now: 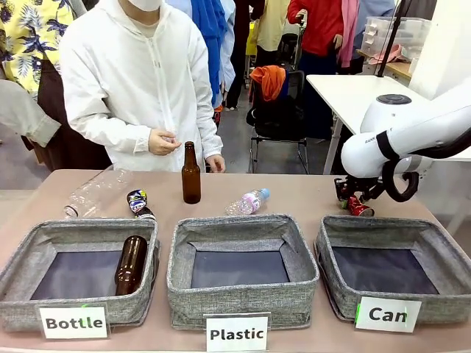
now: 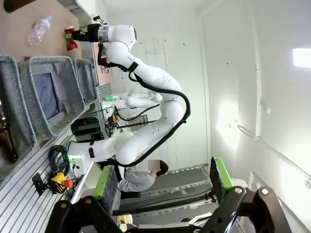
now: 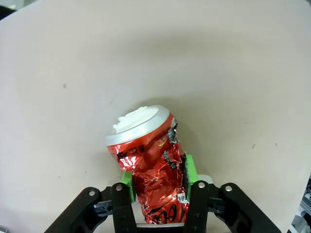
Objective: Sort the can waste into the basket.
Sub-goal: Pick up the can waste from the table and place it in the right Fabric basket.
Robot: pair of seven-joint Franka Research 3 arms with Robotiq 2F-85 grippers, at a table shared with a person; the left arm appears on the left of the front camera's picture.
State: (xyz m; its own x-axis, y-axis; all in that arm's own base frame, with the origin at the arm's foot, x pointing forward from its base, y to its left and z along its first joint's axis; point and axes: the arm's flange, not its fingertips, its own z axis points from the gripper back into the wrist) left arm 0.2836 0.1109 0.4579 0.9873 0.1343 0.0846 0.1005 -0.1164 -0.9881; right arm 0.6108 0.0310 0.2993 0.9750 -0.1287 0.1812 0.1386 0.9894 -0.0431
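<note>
Right pincer (image 3: pixel 158 175) clamps the crushed red metal can (image 3: pixel 146 145) across its body, just beyond the grey woven "Can" basket (image 1: pixel 383 226); probably light, thin-walled, easily deformed.

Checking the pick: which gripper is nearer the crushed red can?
Right. The right gripper is shut around the crushed red can, pads on both its sides. The left gripper stands open, far off from the can.

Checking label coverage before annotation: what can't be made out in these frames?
Red can base, right wrist view: hidden inside the right gripper; print crumpled.
Black can print, front view: too small.
Brown bottle, left wrist view: cut off by the left edge.
</note>
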